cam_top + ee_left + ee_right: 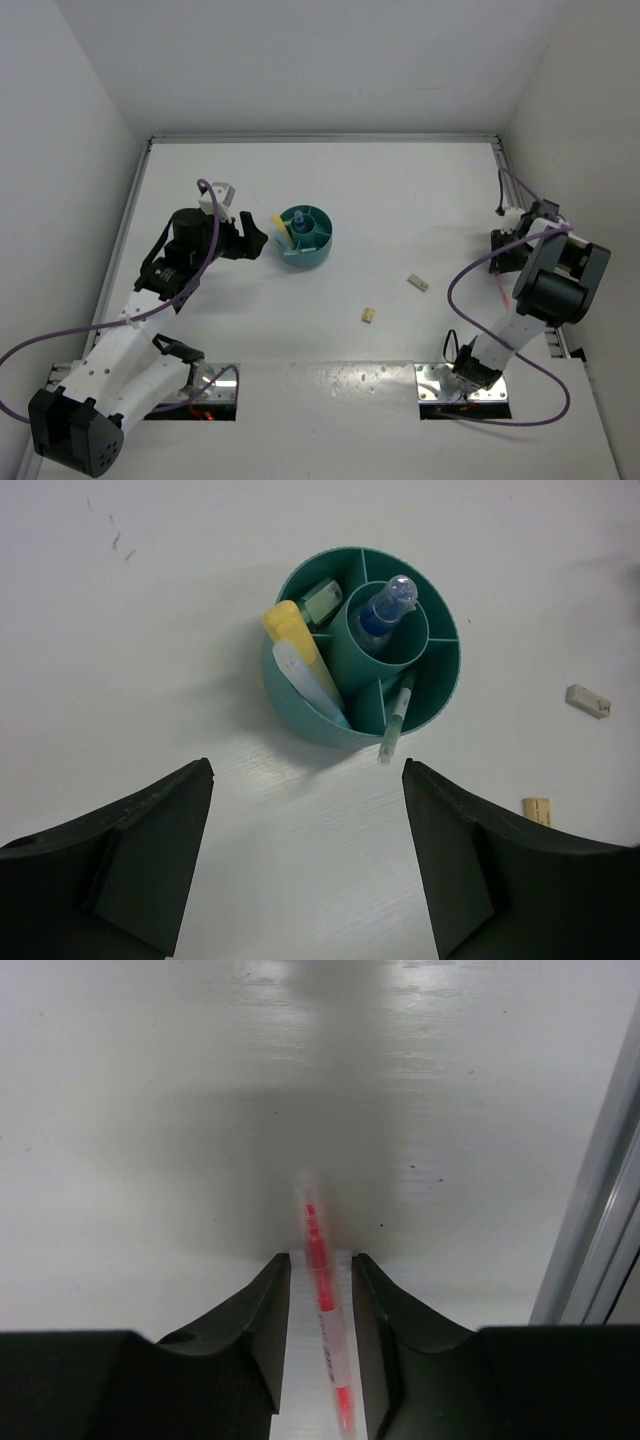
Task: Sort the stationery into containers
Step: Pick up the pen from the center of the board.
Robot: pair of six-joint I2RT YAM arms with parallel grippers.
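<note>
The teal round organiser [318,256] stands left of centre; it also shows in the left wrist view [325,730]. It holds a blue-capped tube [390,605] in the central well, and a yellow stick [288,635], a pale stick [305,685], a mint-green item [322,600] and a thin green pen [397,715] in outer compartments. My left gripper [308,780] is open and empty just left of the organiser [262,238]. My right gripper [320,1260] is low at the table's right side, its jaws standing narrowly apart on either side of a red pen [322,1280] lying on the table [503,290].
A beige stick [417,283] [588,700] and a tiny tan block [368,315] [537,811] lie loose on the table between the arms. A metal rail [590,1200] and white wall run close along my right gripper's right side.
</note>
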